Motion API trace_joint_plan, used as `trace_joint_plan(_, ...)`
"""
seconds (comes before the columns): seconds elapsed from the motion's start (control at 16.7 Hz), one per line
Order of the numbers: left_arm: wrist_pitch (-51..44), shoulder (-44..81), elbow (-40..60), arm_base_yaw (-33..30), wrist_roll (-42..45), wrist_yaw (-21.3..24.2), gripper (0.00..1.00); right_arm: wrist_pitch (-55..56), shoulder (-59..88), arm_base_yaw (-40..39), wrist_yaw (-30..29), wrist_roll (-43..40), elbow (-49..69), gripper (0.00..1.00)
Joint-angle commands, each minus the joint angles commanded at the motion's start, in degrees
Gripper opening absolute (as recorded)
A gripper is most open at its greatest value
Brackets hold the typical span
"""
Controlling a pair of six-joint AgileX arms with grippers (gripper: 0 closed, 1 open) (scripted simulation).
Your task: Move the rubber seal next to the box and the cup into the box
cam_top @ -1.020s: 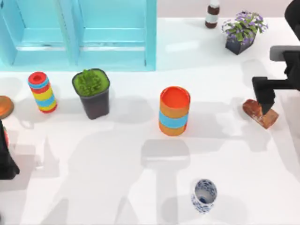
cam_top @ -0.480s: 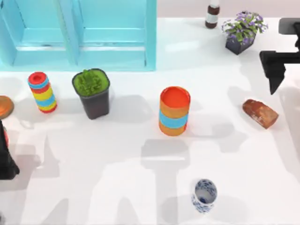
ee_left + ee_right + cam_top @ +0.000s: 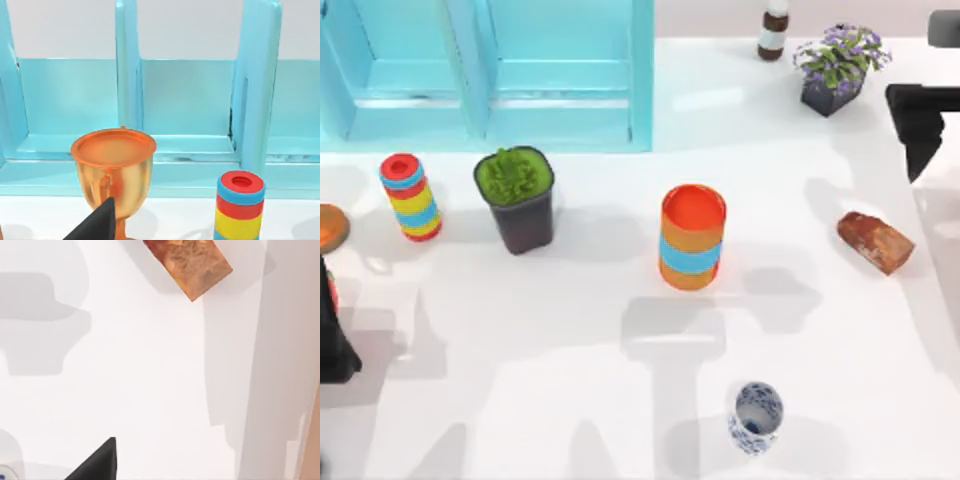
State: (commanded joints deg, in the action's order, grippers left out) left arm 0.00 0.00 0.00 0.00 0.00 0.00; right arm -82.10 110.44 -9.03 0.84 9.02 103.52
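At the far right edge of the tabletop (image 3: 570,400) sits the right tool (image 3: 918,135), raised and empty, well apart from the rubber seal (image 3: 876,241); can't tell if its fingers are apart or together. Left tool (image 3: 335,340) is parked at the near left edge, finger state also unclear.

Seal lies flat on the right side, angled diagonally, touching nothing. Cup (image 3: 755,417) stands upright near the front, right of centre, opening up, well apart from the seal.

Step in hand, my read: leave the seal and go for the cup with the right arm.
- Rotate the wrist so the fingers straddle its sides.
- Come straight down over its middle; it looks glossy, so an off-centre pinch could let it twist or squirt out.
- Lift clear before moving left: the orange cylinder (image 3: 692,236) and the dark pot (image 3: 517,198) stand between it and the box.

Containers:
- Blue box (image 3: 560,75) at far left, divided into compartments; what is visible looks empty.
- Orange cylinder: open top, nothing seen inside.
- Dark pot: green plant.
- Second planter (image 3: 836,65) at far right: purple flowers.
- Cup: looks empty.
- Gold goblet (image 3: 113,172) just in front of the box, beside the striped stack (image 3: 410,196).
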Motion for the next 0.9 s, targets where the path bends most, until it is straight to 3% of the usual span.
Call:
trace_joint_plan(0.24,0.00,0.00,0.00,0.00,0.00,0.00,1.00,1.82,-1.43,-4.02,0.01,4.09,-3.20,1.00)
trace_joint_plan(0.66,0.00,0.00,0.00,0.00,0.00,0.00,1.00,11.59,-9.80,-28.02,-0.57,28.67,-22.38,1.00)
trace_joint_plan(0.9,0.00,0.00,0.00,0.00,0.00,0.00,1.00,15.57,-13.31,-35.98,-0.80,36.68,-30.02,1.00)
